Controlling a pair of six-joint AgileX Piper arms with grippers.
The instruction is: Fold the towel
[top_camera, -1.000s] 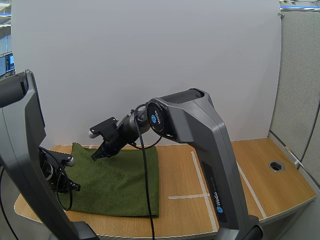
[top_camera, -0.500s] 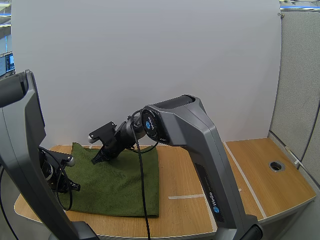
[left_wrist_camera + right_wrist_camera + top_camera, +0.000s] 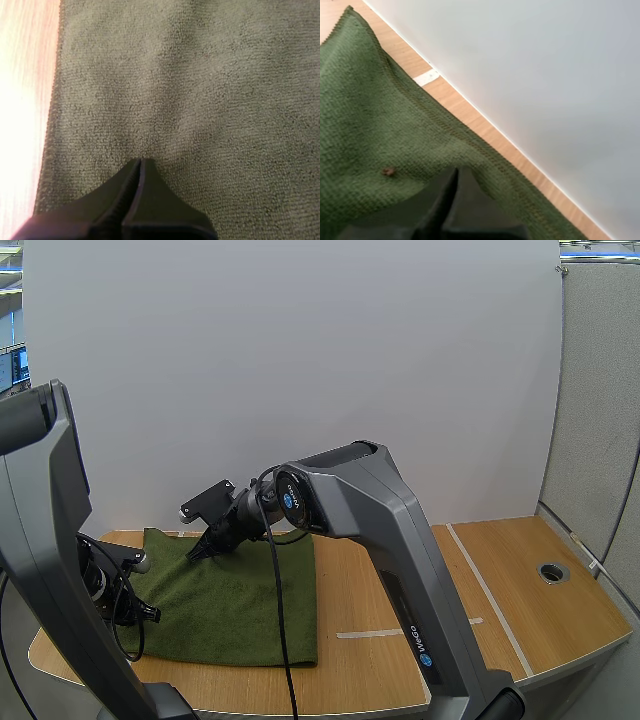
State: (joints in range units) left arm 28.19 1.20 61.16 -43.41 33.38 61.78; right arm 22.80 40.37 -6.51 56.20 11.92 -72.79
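Note:
A dark green towel (image 3: 240, 605) lies flat on the left half of the wooden table (image 3: 520, 585). My right gripper (image 3: 193, 556) reaches across to the towel's far edge and is shut, its tips pinching the green cloth (image 3: 365, 115) just inside the hem, beside the white back wall. My left gripper (image 3: 152, 615) sits low at the towel's left side. Its fingers lie together with the tips (image 3: 140, 161) pressed into the towel (image 3: 200, 75), and the cloth puckers around them. The towel's left hem runs close by, next to bare wood.
A white wall (image 3: 300, 360) stands right behind the table's far edge. Pale tape lines (image 3: 375, 632) cross the wood right of the towel. A round cable hole (image 3: 553, 571) sits at the far right. Bare tabletop spreads to the right of the towel.
My right gripper has shifted slightly right and back toward the towel's far edge, staying on the cloth. The towel's front right corner has crept slightly backward. The left arm has stayed put.

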